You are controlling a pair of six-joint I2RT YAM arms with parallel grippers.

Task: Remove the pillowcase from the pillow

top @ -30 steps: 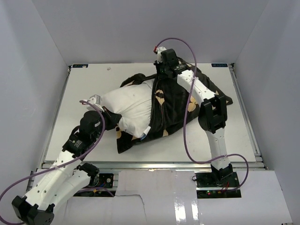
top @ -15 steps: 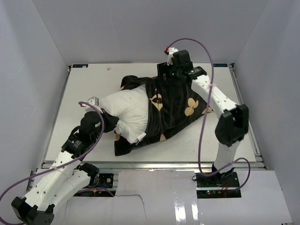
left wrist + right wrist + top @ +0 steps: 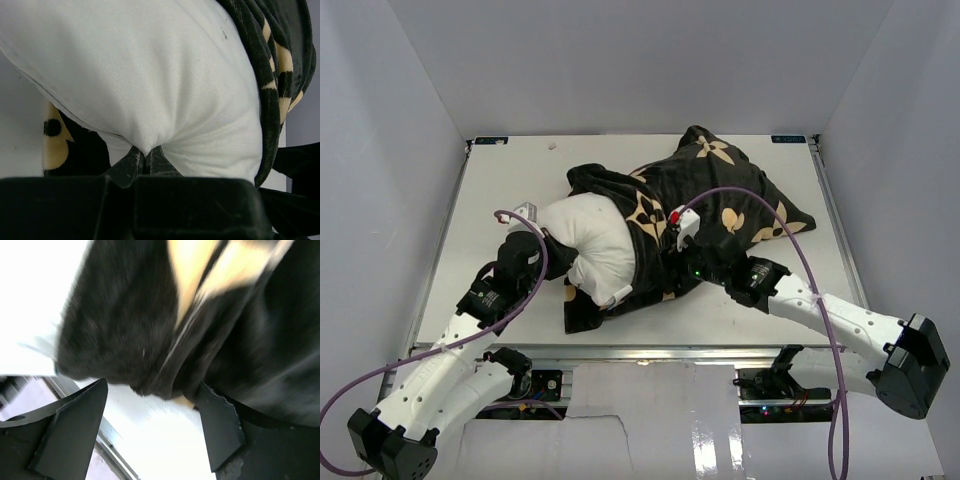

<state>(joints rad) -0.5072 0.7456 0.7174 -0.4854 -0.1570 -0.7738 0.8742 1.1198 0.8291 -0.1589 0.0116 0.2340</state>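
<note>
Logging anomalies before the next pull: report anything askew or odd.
The pillowcase is bunched and twisted, covering only the right part of the pillow, whose bare white end sticks out left, puckered where the left fingers pinch it. That fits mid-removal; no tear or spill shows.

A white table (image 3: 500, 190) stands inside 3 plain pale walls (image 3: 640, 60). 1 small blue label (image 3: 491, 140) marks its far left corner and a second label (image 3: 787, 138) its far right. A tiny speck (image 3: 552, 146) lies near the far edge. A metal rail (image 3: 650, 352) runs along the near edge, and below it lies a glossy white sheet (image 3: 650, 400).
</note>
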